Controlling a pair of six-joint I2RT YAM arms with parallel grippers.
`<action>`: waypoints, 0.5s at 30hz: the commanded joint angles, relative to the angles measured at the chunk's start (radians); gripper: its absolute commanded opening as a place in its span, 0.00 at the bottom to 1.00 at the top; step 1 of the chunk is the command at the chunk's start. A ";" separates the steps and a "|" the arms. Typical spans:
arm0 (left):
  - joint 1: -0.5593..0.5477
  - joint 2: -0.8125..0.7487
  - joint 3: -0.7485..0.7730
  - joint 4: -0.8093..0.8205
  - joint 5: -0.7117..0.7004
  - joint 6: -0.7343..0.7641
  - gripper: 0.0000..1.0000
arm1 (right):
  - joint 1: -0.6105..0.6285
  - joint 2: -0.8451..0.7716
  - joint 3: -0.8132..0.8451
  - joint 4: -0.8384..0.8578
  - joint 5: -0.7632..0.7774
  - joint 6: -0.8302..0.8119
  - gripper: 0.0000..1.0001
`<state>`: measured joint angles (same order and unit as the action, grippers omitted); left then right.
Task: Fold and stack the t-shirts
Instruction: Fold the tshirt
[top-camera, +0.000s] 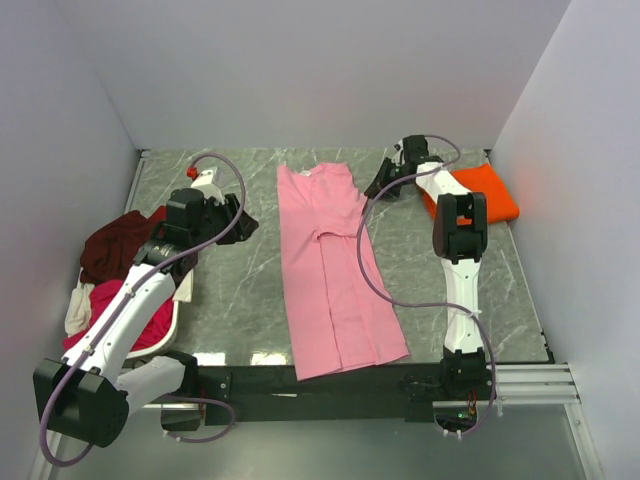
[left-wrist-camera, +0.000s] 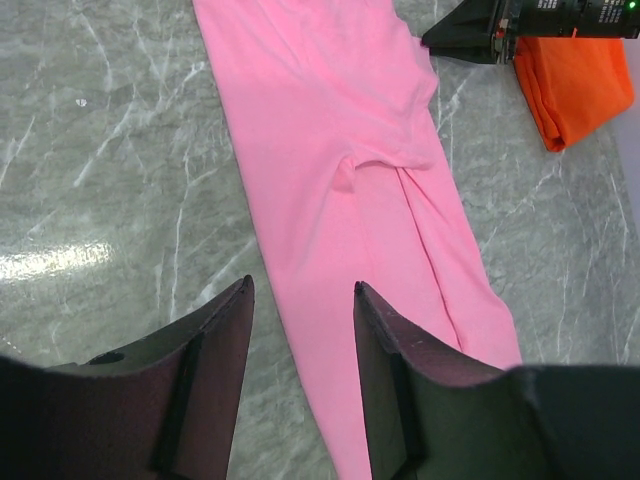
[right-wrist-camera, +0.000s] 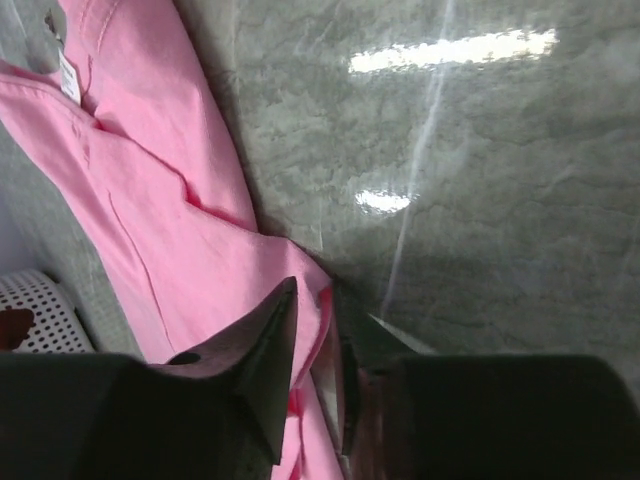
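Note:
A light pink t-shirt (top-camera: 330, 270) lies flat in a long strip down the middle of the table, its sides folded in. My right gripper (top-camera: 380, 185) sits at the shirt's far right corner. In the right wrist view its jaws (right-wrist-camera: 312, 290) are closing on the pink cloth's edge (right-wrist-camera: 170, 230). My left gripper (top-camera: 243, 220) hovers over the marble left of the shirt. Seen from the left wrist it (left-wrist-camera: 302, 285) is open with nothing between its fingers, above the shirt's left edge (left-wrist-camera: 330, 150). A folded bright orange t-shirt (top-camera: 480, 192) lies at the far right.
At the left edge a white basket (top-camera: 172, 318) holds a heap of maroon (top-camera: 115, 245), magenta-red (top-camera: 110, 300) and cream (top-camera: 78, 308) shirts. White walls close in the table on three sides. The arms' base rail (top-camera: 330, 382) runs along the near edge.

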<state>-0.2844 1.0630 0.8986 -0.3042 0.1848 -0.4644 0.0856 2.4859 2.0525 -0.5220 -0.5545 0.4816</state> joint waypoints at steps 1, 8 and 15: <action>0.007 -0.028 0.033 0.007 -0.007 0.012 0.50 | 0.017 0.016 0.031 -0.032 0.028 -0.015 0.24; 0.008 -0.037 0.011 0.016 0.010 0.003 0.50 | 0.017 -0.019 0.050 -0.015 0.041 -0.043 0.00; 0.008 -0.051 0.014 0.010 0.007 0.009 0.50 | 0.017 -0.148 -0.014 0.054 0.099 -0.069 0.00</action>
<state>-0.2798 1.0412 0.8986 -0.3061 0.1860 -0.4648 0.0959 2.4687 2.0468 -0.5259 -0.4934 0.4400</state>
